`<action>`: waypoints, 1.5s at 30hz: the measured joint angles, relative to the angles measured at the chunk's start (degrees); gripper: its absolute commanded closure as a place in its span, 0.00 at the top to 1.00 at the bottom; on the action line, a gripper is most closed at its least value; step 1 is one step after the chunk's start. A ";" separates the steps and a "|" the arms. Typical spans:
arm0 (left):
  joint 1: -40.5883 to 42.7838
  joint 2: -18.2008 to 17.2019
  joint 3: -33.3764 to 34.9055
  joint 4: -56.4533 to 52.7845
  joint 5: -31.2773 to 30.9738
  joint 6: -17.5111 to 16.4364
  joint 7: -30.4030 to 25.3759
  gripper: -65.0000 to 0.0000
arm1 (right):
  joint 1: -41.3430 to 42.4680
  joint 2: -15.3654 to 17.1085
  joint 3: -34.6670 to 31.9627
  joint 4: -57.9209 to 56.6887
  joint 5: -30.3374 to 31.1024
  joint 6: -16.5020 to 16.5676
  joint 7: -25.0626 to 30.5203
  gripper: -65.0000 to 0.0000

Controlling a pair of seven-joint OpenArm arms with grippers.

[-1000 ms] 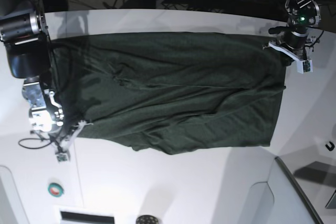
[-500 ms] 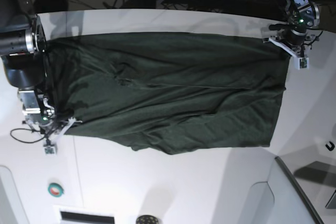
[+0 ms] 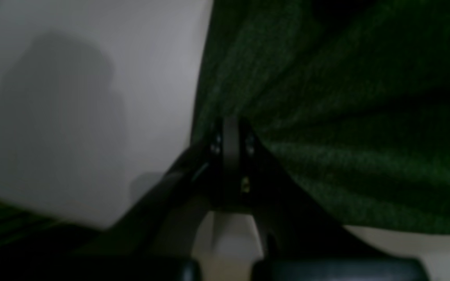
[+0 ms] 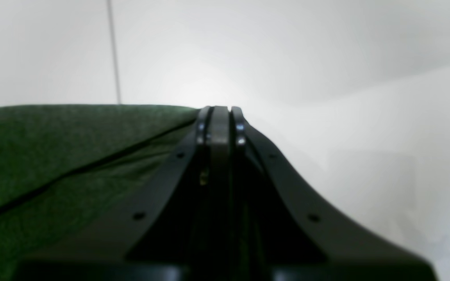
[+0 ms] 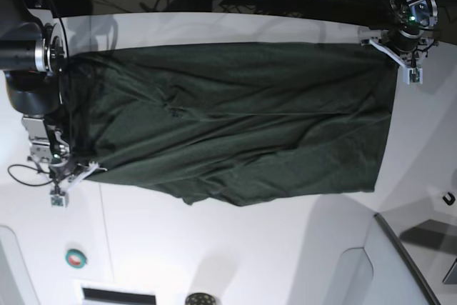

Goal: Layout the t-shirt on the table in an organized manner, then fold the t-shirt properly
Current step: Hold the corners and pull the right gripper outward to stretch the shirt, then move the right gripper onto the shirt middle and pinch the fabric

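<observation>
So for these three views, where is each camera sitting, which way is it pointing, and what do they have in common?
Base: high above, looking down at the t-shirt spread on the table; both arms show, left gripper on its right, right gripper on its left.
Left wrist: low on the left arm, looking along its shut gripper into green cloth.
Right wrist: low on the right arm, looking past its shut gripper across white tabletop.
Shared: all three show the t-shirt and table.
</observation>
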 measured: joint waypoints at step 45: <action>-1.16 -0.57 -0.20 -3.82 -1.20 0.46 -3.13 0.00 | 1.38 -18.03 -20.17 7.72 -0.04 7.32 -8.24 0.03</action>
